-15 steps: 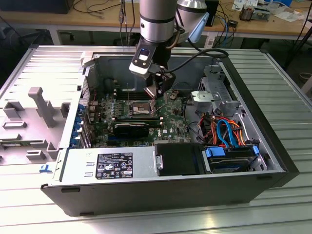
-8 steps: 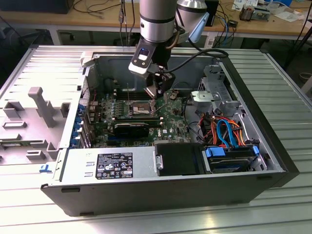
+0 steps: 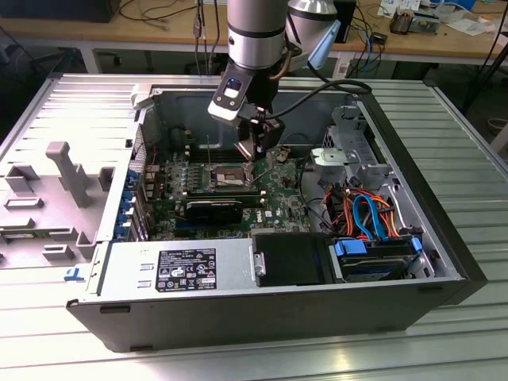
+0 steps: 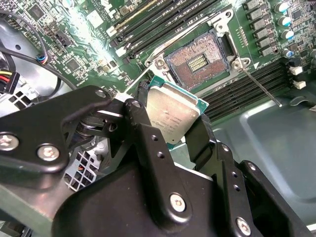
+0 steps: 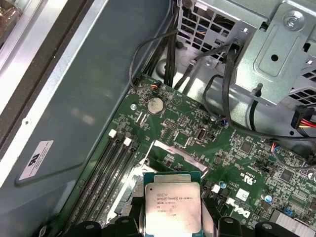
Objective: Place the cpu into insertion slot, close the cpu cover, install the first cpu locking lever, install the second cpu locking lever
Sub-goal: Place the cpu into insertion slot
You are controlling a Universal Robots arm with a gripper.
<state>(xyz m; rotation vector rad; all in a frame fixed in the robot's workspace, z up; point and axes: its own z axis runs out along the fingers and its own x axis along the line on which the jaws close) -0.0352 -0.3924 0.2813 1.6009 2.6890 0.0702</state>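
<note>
**CPU PLACEMENT: CHIP IN GRASP, NOT YET SEATED**

**State.** The cpu is clamped by two opposite edges between the black fingers, with its dull metal top facing both wrist cameras. It is clear of the board. The insertion slot lies near it but apart, and its field of contacts is bare. A silver plate, judged to be the cpu cover, appears to be swung up off the slot. A thin locking lever lies released across the memory slots.

**Surroundings.** In the exterior view the fingers hang inside the open computer case. The insertion slot is just beside them at 8 o'clock. The orange and blue drive cables are at 4 o'clock and the power supply at 7 o'clock, both well apart. The case lies on a ribbed metal desk.

**Doing the step well (a judgement).**
1. Bring the chip square over the slot before any descent. Its edges should run parallel to the metal rim.
2. Match the chip's keyed corner and edge notches to the slot; these marks are too small to confirm here.
3. Hold the chip level, because a tilted corner would meet the contacts first and could bend them.
4. Lower it straight down, with no sliding across the contact field.
5. Keep the raised plate and the lever out of the path of the fingers.
6. Use no pressing force — the chip should settle under its own weight.
</note>
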